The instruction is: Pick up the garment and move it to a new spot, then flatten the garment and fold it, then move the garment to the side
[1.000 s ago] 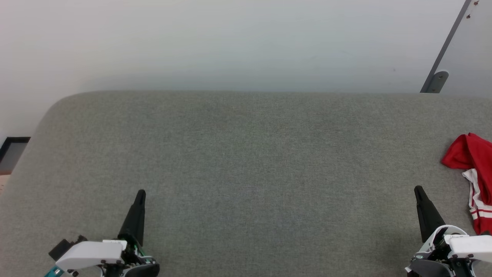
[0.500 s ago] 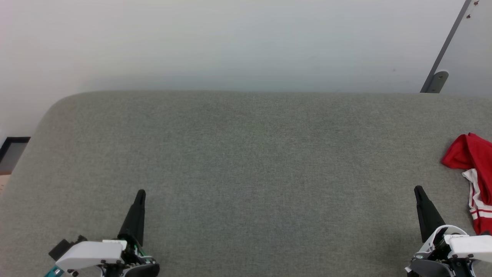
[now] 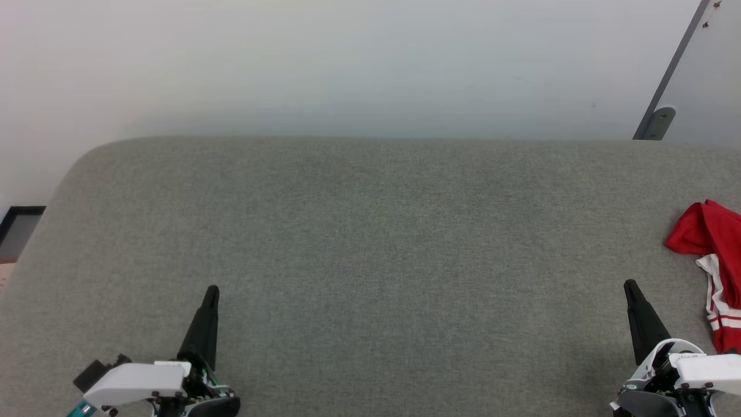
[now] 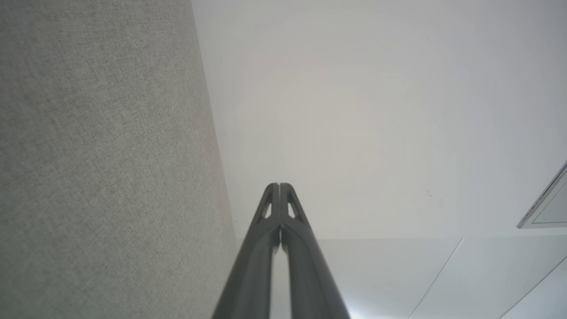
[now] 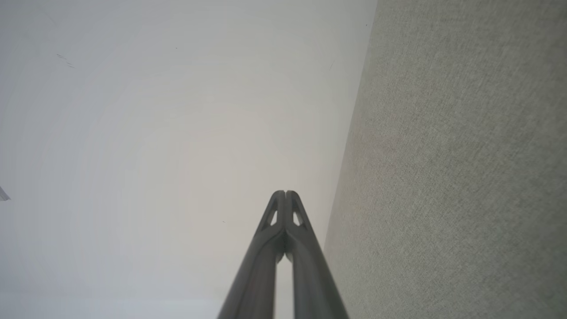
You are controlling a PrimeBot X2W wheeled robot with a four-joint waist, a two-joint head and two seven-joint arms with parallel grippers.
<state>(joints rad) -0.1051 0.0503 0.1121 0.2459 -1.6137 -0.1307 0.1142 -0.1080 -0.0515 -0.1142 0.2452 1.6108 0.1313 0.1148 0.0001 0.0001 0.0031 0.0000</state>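
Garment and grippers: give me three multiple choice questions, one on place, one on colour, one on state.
1. Where on the grey surface does the garment lie, head view? A centre B right edge C left corner
2. Its colours? A red and white B blue and white C all black
3. The left gripper and right gripper are: A both open B both shut C one open
Answers: B, the right border cuts it; A, red cloth with white striped trim; B, each wrist view shows fingertips touching.
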